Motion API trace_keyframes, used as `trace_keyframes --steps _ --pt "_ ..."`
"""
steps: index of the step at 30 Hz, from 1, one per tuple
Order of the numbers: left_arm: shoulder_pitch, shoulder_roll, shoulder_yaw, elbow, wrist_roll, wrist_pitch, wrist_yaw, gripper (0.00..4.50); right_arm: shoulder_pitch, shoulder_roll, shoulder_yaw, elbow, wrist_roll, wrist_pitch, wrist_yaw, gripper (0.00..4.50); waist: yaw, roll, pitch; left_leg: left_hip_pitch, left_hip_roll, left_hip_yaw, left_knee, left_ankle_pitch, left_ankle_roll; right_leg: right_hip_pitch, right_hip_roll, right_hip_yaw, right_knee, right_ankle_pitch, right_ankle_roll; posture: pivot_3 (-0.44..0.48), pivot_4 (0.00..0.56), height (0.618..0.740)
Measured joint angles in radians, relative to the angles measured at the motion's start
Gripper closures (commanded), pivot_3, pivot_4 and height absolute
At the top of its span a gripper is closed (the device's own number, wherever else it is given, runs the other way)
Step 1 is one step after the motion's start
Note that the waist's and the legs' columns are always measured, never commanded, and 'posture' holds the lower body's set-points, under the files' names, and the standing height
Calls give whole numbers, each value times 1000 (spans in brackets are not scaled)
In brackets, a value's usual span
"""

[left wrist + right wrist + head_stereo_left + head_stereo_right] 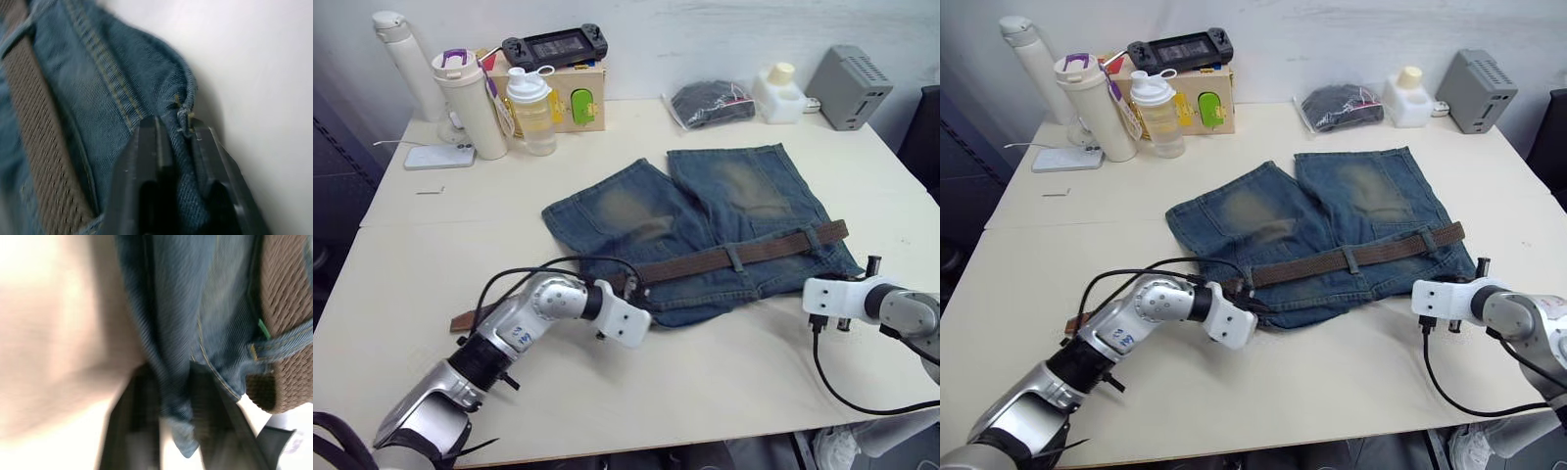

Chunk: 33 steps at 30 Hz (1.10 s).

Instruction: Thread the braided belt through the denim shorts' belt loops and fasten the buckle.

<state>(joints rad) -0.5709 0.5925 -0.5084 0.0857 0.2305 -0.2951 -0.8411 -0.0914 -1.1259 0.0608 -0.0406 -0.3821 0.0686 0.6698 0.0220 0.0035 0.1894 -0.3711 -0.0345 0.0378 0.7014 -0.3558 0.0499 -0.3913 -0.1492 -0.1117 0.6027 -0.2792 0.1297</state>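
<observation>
Nearest, left gripper (173, 147) pinching the waistband edge of the denim shorts (705, 211) at their left corner, a fold of denim caught between both fingers. On the other side, right gripper (171, 396) closed likewise on a fold at the right corner. Between them, braided belt (734, 257) lying along the waistband, passing under at least two of the belt loops (734, 258), brown tip reaching out past the left arm; buckle not clearly visible. Shorts flat on table (705, 382), legs pointing away. Farther back, bottles (470, 103) and a black bundle in a bag (710, 103).
</observation>
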Motion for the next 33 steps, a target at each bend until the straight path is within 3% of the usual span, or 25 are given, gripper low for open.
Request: trace_keyframes --steps 6,12,17,25,33 --pt "38 71 127 84 -49 -37 36 4343 -3 44 -4 -189 62 133 108 4436 -1 2 0 -1 3 1 0 0 -1 -1 2 -5 5 -1 -2 0 150 690" --pt "89 147 194 128 -71 -120 53 4343 -152 193 83 -223 -4 276 78 4436 -9 2 0 0 3 1 -1 -1 -2 -1 1 -5 5 -1 -2 0 150 690" --pt "79 173 198 219 -42 -232 123 4343 -204 242 176 -171 -81 277 34 4436 -10 3 0 0 2 1 -1 -1 -2 -2 1 -5 6 -1 -2 0 150 690" --pt "17 211 166 347 84 -397 238 4343 -217 284 194 -170 -91 282 47 4436 -22 4 -5 2 2 2 -1 0 -2 -1 2 -5 8 -1 -3 0 150 690" --pt "-4 267 153 390 115 -444 273 4343 -191 308 193 -243 -77 320 77 4436 -29 4 -6 2 4 2 -2 -1 -2 -2 2 -6 9 -2 -4 0 150 690"
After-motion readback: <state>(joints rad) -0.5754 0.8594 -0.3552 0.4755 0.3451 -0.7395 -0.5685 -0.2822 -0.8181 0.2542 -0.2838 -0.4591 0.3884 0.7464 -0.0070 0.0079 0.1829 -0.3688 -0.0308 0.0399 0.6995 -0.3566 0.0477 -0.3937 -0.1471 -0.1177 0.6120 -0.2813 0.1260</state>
